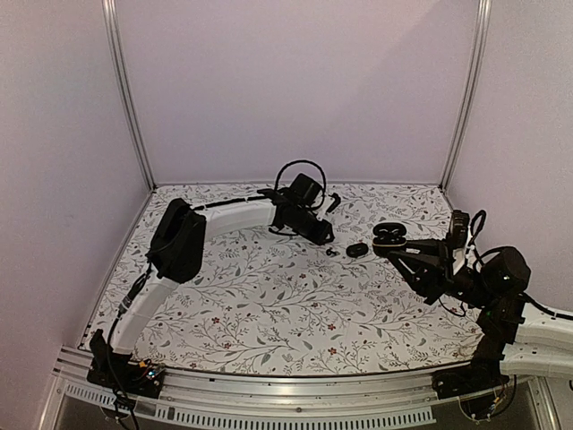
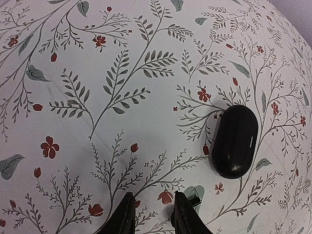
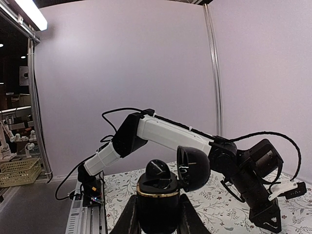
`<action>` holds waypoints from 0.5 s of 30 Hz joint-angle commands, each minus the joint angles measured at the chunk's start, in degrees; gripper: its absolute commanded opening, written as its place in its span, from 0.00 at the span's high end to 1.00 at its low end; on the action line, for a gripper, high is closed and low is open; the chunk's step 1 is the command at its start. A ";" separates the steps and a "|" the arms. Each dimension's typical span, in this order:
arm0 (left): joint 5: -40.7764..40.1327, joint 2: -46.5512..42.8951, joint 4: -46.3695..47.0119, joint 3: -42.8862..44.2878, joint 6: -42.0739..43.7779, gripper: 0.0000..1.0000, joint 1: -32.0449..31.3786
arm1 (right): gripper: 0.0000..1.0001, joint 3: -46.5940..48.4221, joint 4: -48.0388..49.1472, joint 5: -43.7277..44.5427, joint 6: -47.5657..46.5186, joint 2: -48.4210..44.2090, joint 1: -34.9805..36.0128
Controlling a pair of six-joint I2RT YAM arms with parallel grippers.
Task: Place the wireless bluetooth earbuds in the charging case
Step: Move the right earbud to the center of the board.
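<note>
Right gripper (image 3: 157,214) clamped on open charging case (image 3: 157,195), lower centre. Left gripper (image 2: 155,199) part-open, empty, at bottom edge; earbud (image 1: 331,253) just beside it. Recentre jaws over earbud before closing; avoid closed case (image 2: 234,141).

Glossy black plastic charging case (image 3: 157,204), matt printed table cover (image 2: 122,97)

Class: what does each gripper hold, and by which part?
The right gripper clamps the open charging case by the sides of its lower body. The left gripper holds nothing; its jaws stand apart.
</note>
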 commanded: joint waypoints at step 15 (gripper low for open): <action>-4.21 3.60 -7.08 3.99 5.06 0.74 -3.36 | 1.00 0.30 -0.72 0.89 -0.43 -0.58 -0.35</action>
